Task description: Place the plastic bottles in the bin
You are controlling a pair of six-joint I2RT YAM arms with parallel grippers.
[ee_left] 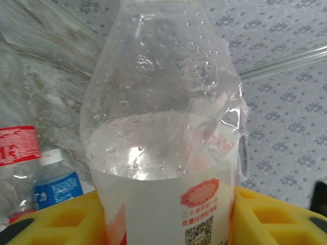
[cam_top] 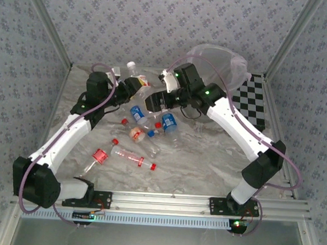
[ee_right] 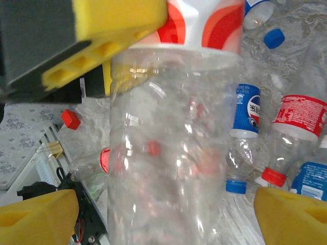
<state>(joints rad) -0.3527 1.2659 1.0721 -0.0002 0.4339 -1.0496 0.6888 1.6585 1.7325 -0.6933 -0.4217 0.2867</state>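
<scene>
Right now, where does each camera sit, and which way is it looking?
Top external: above and behind, looking down on the table, bottles and bin; left arm and right arm show.
Left wrist: on the left arm, facing the clear bottle gripped in the left tool.
Right wrist: on the right arm, facing that bottle between the open right tool.
Shared: both wrist views see the same bottle.

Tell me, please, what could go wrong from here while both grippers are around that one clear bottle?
1. The right gripper stands open with gaps on either side of the clear bottle. If the left gripper, clamped on its label, lets go first, the bottle may drop onto the loose bottles below.
2. Its thin wall could buckle or slip when squeezed.
3. The two grippers sit very close together, so they may bump.
</scene>
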